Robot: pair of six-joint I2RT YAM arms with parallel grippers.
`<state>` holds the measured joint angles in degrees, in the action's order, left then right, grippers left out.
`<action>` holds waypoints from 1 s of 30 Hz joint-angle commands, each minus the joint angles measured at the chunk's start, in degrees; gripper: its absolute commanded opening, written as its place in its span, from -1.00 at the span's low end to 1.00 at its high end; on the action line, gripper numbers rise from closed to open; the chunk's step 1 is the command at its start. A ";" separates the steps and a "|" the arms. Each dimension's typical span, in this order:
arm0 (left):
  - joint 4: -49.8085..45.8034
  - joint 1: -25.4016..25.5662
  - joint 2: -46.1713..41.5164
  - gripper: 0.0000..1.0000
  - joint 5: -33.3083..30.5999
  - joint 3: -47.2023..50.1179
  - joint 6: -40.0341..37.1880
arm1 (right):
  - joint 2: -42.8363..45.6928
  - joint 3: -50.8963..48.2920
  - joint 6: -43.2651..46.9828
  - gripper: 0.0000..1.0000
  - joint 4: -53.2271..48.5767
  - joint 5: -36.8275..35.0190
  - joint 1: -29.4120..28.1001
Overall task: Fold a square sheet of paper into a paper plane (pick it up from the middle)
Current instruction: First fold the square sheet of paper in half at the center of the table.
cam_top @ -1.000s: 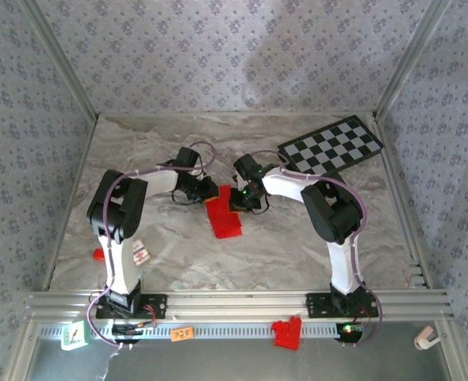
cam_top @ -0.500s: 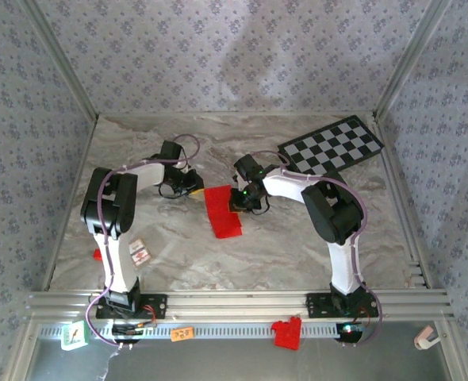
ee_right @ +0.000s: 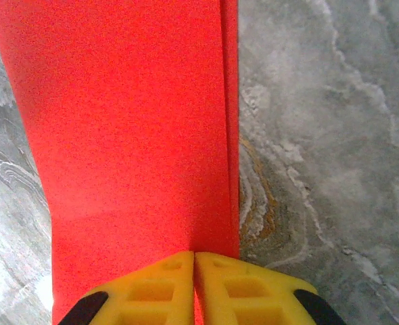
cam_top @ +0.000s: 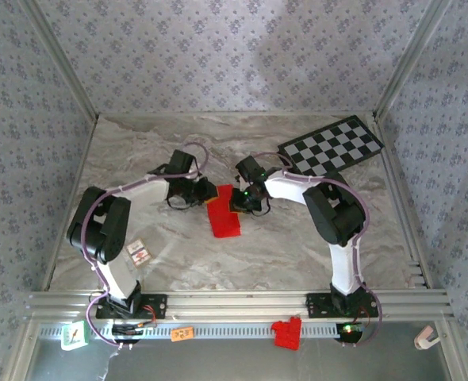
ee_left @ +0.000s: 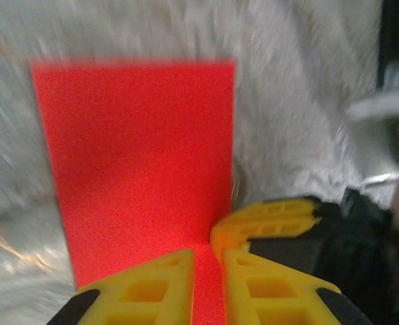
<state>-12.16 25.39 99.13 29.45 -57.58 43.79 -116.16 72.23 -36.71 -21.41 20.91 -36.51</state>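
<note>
Folded red paper on table, left fingers and right fingers at its far end, checkered board behind

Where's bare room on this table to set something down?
Free: marble nearer than the red paper, and the far-left corner. Crowded: mid-table, where left gripper and right gripper meet it; checkered board takes the far-right corner.

Square sheet of paper: bright red, plain, folded into a layered oblong, laid flat near the desk's centre.
</note>
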 commanded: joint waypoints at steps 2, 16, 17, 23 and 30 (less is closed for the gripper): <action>0.23 2.18 0.55 -0.64 3.12 1.94 4.40 | -6.72 -6.83 -3.52 -0.75 -11.39 -11.27 1.27; -7.14 2.41 3.96 -0.67 0.86 1.99 -1.31 | -7.50 -6.57 -3.02 -0.75 -12.48 -12.03 1.18; -7.77 2.41 4.05 -0.67 0.27 2.16 -1.87 | -7.59 -6.57 -2.93 -0.74 -12.52 -12.10 1.22; -11.59 -1.01 3.34 -0.70 -4.96 6.44 -6.90 | -8.21 -5.83 -1.77 -0.75 -12.78 -12.79 1.44; -13.15 -1.08 -4.57 -0.70 -4.45 5.35 -5.66 | -7.94 -5.87 -1.23 -0.74 -14.27 -12.82 2.01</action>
<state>-20.45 24.38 98.65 28.12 -51.92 38.59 -115.96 71.57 -39.00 -20.51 21.02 -36.36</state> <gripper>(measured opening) 0.149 0.128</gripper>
